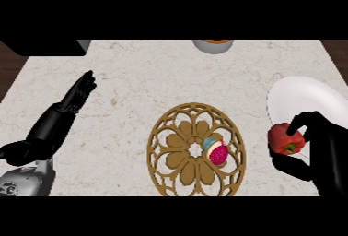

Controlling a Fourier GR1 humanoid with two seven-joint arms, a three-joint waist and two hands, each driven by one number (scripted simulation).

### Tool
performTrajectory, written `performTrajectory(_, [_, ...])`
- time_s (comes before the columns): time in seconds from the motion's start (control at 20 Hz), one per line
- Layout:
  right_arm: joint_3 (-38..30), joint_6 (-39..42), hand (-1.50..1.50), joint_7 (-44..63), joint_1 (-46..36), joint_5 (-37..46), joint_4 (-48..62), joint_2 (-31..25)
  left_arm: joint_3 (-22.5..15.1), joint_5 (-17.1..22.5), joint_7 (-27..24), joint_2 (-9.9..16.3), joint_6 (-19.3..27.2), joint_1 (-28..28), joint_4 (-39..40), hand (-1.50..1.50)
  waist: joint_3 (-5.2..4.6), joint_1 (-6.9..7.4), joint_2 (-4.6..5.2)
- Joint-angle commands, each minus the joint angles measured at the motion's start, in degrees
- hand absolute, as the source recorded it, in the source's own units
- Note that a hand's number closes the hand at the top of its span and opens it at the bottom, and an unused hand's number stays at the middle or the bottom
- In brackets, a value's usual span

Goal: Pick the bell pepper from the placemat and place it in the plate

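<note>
A red bell pepper [284, 139] with a green stem is held to the right of the placemat, just below the plate's near edge. My right hand [317, 152] is shut on it, thumb and fingers curled round it. The white plate [302, 99] lies at the right edge of the counter. The brown openwork placemat [178, 138] sits at the centre front. My left hand [75, 99] rests open at the left, fingers straight and pointing away.
A small pink and white object [217, 152] lies on the placemat's right half. A grey bowl with something orange in it [212, 45] stands at the counter's far edge. A dark block [48, 47] fills the far left corner.
</note>
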Motion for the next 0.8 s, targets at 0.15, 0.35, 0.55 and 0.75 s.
performTrajectory(0.15, [-10.7, -9.1, 1.50, -15.8, 0.6, -7.1, 15.9, 0.7, 1.2, -0.4, -1.9, -0.8, -1.9, -2.1, 3.2, 0.00, -0.04, 0.08, -0.04])
performTrajectory(0.35, [-12.9, -4.2, 1.50, -20.0, -4.9, -11.2, 27.4, 0.1, 0.2, -2.4, -0.5, -0.8, -0.8, 2.1, -1.1, 0.00, -0.04, 0.76, -0.02])
performTrajectory(0.55, [-17.5, -4.0, 1.50, -23.8, -10.3, -18.9, 42.8, 3.4, -0.3, -2.3, 0.4, -2.0, -0.5, -1.9, 0.2, 0.00, 0.05, 1.48, 0.36])
performTrajectory(0.75, [-19.5, -4.1, -1.50, -32.8, -13.4, -20.4, 54.7, 5.4, 0.8, -1.9, 1.3, -2.9, -0.9, -5.9, 3.9, 0.00, 0.00, 0.64, 0.22])
